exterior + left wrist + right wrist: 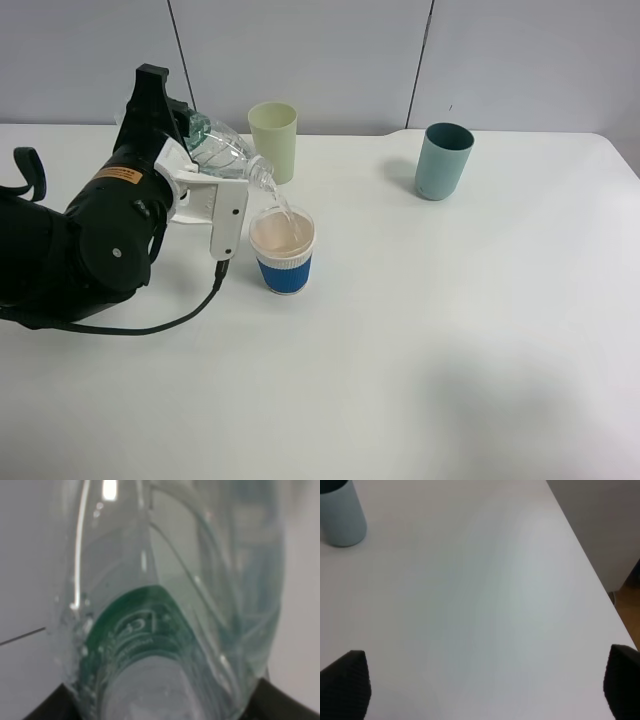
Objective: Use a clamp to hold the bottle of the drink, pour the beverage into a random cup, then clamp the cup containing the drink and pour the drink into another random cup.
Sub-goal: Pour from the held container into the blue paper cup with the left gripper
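Note:
My left gripper [207, 165] is shut on the bottle of the drink [225, 152], a clear ribbed bottle. It is tipped with its neck down over the blue-sleeved paper cup [283, 258]. A thin stream of the beverage [284, 210] runs from the mouth into that cup, whose pinkish inside holds liquid. In the left wrist view the bottle [165, 580] fills the frame and shows its green label band [142, 625]. The pale yellow-green tumbler [273, 140] stands upright just behind the bottle's neck. My right gripper [482, 682] is open over bare table with nothing between its fingers.
A teal cup [443, 160] stands upright at the back right and also shows in the right wrist view [340, 512]. The white table's edge [590, 570] runs close beside the right gripper. The left arm's black body and cable [150, 325] lie at the left.

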Available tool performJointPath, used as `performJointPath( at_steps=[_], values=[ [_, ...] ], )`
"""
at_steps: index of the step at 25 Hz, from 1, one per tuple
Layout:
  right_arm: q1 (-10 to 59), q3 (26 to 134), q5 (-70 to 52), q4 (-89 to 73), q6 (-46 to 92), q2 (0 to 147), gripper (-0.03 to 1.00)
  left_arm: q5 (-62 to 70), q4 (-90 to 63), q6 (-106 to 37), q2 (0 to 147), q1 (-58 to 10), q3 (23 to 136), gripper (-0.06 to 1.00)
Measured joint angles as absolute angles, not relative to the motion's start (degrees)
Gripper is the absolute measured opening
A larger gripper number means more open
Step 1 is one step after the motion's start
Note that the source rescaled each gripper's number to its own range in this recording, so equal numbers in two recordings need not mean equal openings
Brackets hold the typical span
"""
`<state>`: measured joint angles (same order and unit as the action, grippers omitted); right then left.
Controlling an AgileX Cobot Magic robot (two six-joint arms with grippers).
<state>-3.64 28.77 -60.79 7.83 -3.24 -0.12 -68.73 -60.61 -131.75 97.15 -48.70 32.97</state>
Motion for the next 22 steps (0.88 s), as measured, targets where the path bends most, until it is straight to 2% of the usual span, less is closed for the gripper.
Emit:
performJointPath(
  at_steps=[22],
  values=[
    [-3.64, 28.77, -60.79, 7.83, -3.24, -0.12, 0.79, -69.1, -60.61, -132.55, 97.15, -48.7, 32.97, 0.01]
  ],
)
